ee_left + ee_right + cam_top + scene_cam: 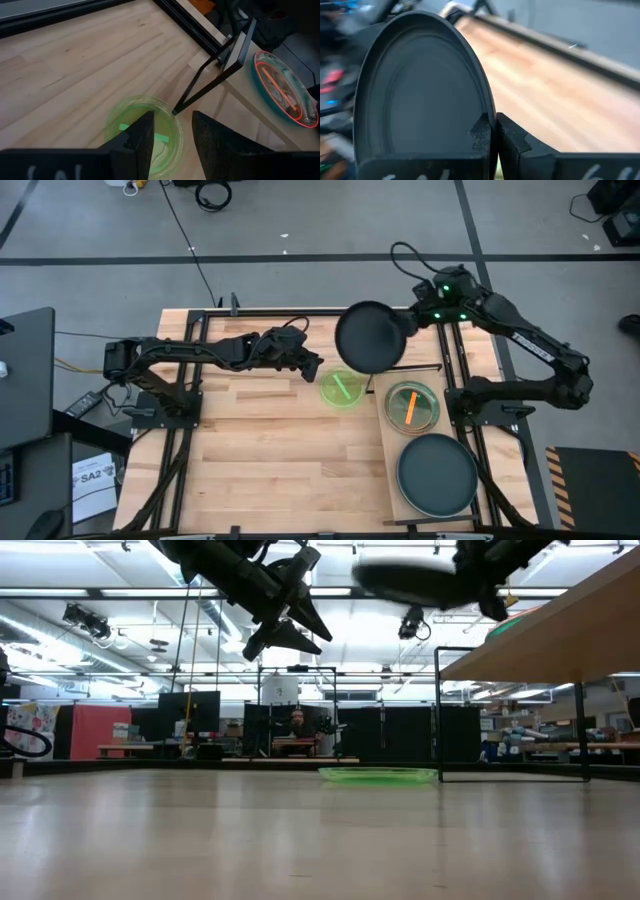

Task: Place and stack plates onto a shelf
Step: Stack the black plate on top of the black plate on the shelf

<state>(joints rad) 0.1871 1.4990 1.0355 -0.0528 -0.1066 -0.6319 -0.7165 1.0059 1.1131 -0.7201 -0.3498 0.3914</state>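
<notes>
My right gripper (408,323) is shut on a large matte black plate (370,337), which it holds high over the table's far side, also seen in the low view as black plate (415,582). A translucent lime green plate (343,389) lies flat on the tabletop beside the shelf (392,470). My left gripper (312,366) hovers open just left of and above that lime plate (145,132), touching nothing. On the shelf sit a cyan and orange stack (412,405) and a large dark plate (437,475). My right gripper (492,122) pinches the black plate's rim (487,112) between its two fingers, one finger on each face. The plate (420,85) is lifted clear of table and shelf; in the low view it hangs roughly level, high in the air.
The shelf (560,635) is a raised board on thin black legs (438,715) at the table's right side; one leg (200,82) stands right by the lime plate. Bare butcher-block tabletop (270,460) stretches across the left and near parts. Black frame rails (180,430) run along both sides.
</notes>
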